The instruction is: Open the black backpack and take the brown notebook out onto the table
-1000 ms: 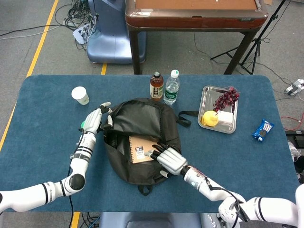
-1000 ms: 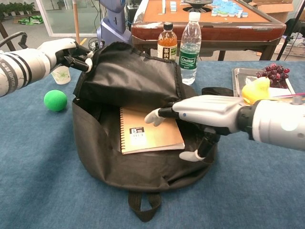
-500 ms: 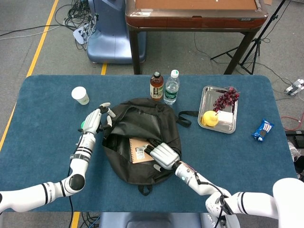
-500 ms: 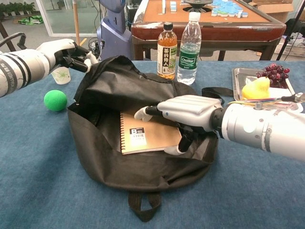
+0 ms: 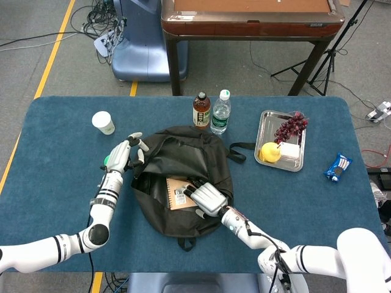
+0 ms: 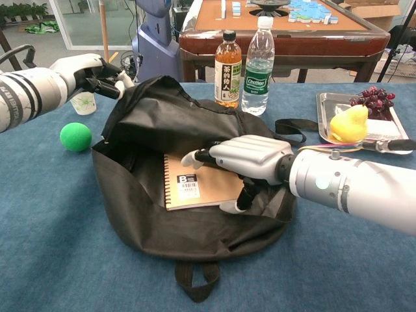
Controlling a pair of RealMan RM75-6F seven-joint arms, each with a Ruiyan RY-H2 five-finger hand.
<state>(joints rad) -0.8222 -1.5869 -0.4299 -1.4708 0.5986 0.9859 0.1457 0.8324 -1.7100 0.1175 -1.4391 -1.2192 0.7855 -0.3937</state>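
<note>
left hand (image 6: 91, 68) pinches the upper flap of the black backpack (image 6: 169, 120) at its left edge, fingers curled on the fabric. same hold as a second ago, but the flap sits lower and more slumped now, so the mouth is less propped up than it was. green ball (image 6: 76, 137) lies on the table (image 6: 52, 260) just left of the bag, paper cup (image 5: 104, 122) further back near that hand.

brown notebook (image 6: 198, 185) is not out yet: it lies flat inside the open bag, spiral edge to the left, white label showing. the flap shades its far edge and its right part is under the right hand.

right hand (image 6: 240, 159) has slid further left over the cover in the last second. then it was at the notebook's right edge; now the fingers (image 6: 195, 156) reach across the upper middle of the cover and the thumb curls down at the lower right edge. fingers look close together and laid on the cover, thumb below. whether it actually clamps the book or only rests on it, cannot tell, the palm hides the contact.

meaning: bag open step looks done, extraction at the grasp stage, nothing lifted. next would likely need the thumb under the edge and a pull toward the robot, clear of the bag rim.

behind the bag stand a tea bottle (image 6: 227, 68) and a water bottle (image 6: 259, 65). further right, a metal tray (image 5: 266, 119) with grapes (image 6: 374, 101) and a yellow fruit (image 6: 348, 123).
</note>
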